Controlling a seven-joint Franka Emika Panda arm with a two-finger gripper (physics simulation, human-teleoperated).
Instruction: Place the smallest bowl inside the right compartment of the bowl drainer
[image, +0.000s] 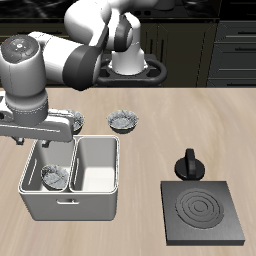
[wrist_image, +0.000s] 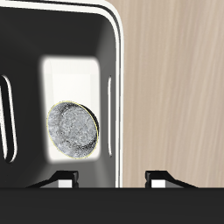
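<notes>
Now tool (wrist_image: 112, 179) open, empty; smallest bowl (wrist_image: 72, 129) inside bowl drainer (wrist_image: 120, 52).

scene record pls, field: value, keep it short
gripper: open, above the bowl drainer, holding nothing
smallest bowl: lying in a drainer well, free of the fingers
other well: looks empty
other bowls: one on the table behind the drainer, another partly hidden by the arm
stove plate: near the front edge
black stove knob: just behind the stove plate
</notes>
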